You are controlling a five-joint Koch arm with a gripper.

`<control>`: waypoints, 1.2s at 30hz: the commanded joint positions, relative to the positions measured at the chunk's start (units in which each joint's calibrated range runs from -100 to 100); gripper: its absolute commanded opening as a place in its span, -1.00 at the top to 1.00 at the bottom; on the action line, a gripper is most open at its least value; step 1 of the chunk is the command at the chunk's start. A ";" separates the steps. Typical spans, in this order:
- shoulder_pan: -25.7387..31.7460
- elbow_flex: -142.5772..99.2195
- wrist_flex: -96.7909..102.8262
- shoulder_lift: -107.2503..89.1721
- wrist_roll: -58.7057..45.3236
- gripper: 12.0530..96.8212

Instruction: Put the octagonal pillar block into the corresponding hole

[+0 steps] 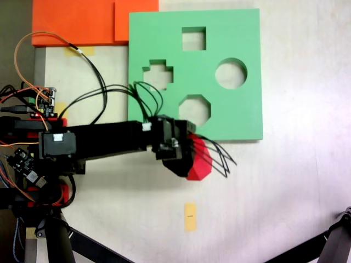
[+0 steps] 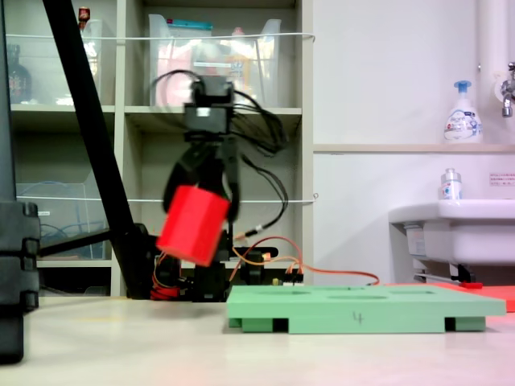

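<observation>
The black gripper, jaws clamped on the bright red octagonal foam block, holds it aloft (tilted), just short of the green foam board's eight-sided cutout.

Arm outstretched, raised end effector clamped on tilted red block.

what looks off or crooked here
The red octagonal block hangs tilted in the gripper, clear of the table, so it would not drop squarely into the octagonal hole. The green board lies flat, undamaged.
</observation>
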 commanded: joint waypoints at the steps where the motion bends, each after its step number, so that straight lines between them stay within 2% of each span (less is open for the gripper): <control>1: 3.76 2.29 -2.45 -3.17 3.61 0.43; 9: 10.21 8.18 -2.45 3.67 9.08 0.43; 36: 12.31 11.37 -2.45 19.32 12.75 0.44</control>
